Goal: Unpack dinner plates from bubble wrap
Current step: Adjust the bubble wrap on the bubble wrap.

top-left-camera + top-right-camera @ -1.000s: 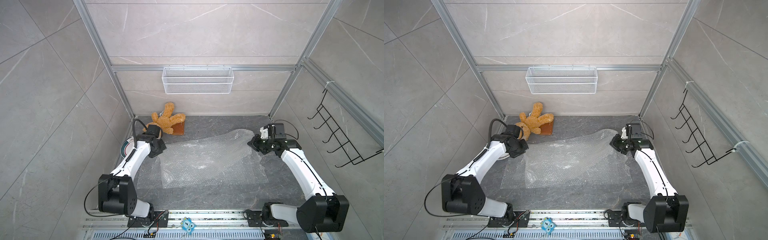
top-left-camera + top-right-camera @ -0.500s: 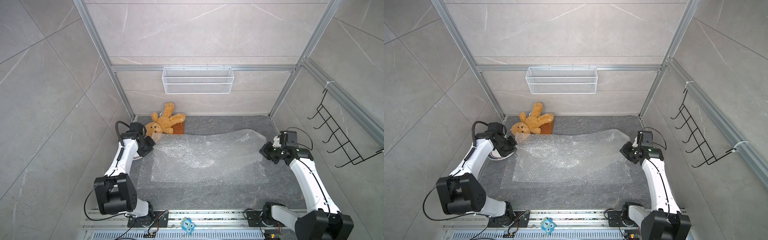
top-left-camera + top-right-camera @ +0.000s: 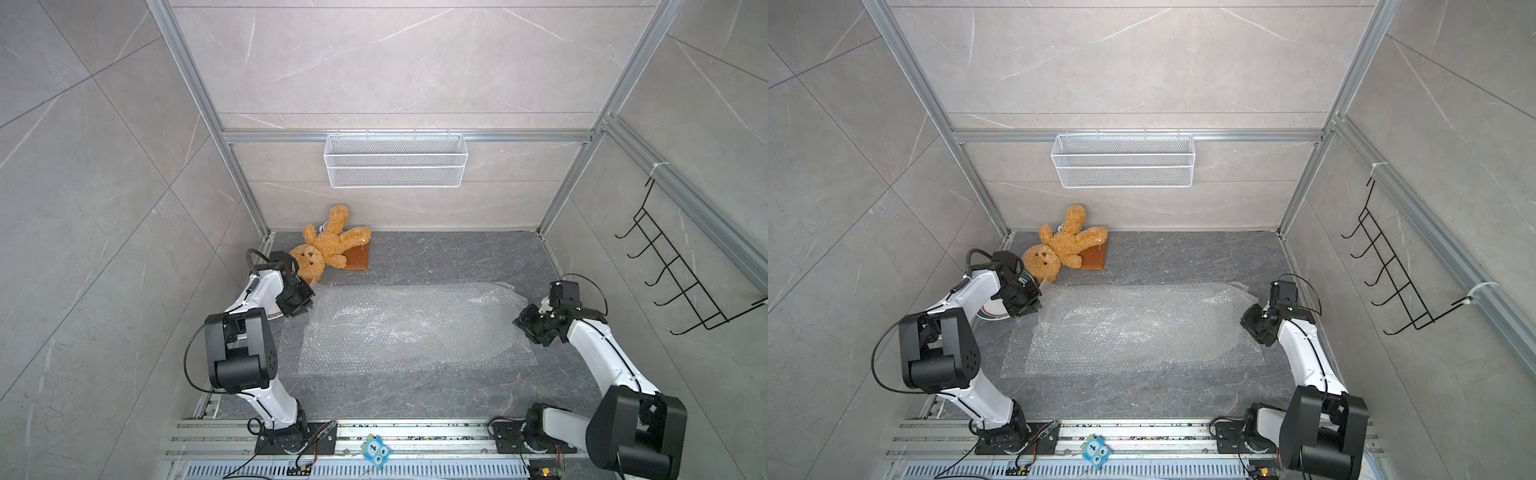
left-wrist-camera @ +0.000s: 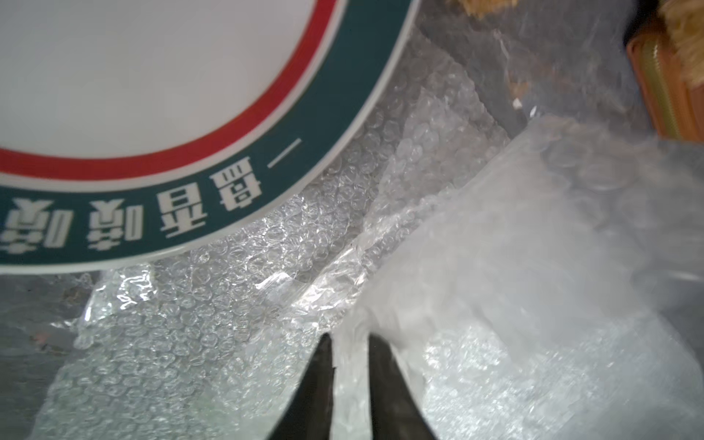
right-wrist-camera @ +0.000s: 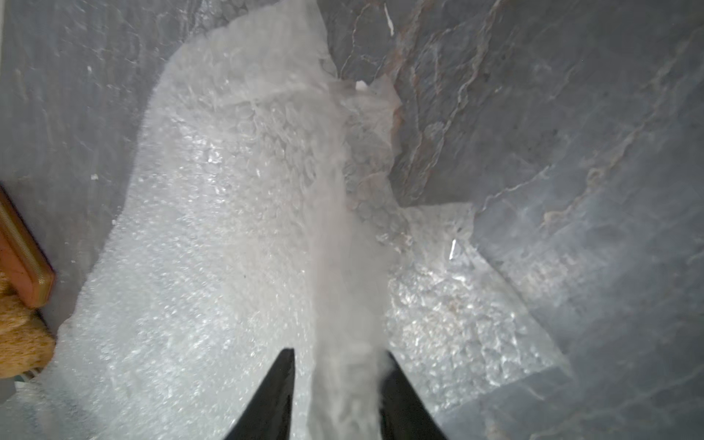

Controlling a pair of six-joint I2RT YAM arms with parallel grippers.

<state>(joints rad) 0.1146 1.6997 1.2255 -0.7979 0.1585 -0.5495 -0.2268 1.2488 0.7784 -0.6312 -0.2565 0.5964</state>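
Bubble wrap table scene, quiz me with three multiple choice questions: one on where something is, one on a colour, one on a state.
1. Where on the table does the teddy bear lie?
A. At the near right corner.
B. At the far left corner, partly on the brown slab.
C. In the middle.

2. What colour is the rim band of the dinner plate?
A. Blue.
B. Yellow.
C. Dark green.

3. How does the bubble wrap lie?
A. Spread out on the table.
B. Rolled into a tight tube.
C. Crumpled into a ball.

Answers:
1. B: both top views show the bear in that corner, overlapping the slab.
2. C: the left wrist view shows a dark green band with white lettering.
3. A: both top views show it spread wide across the table.
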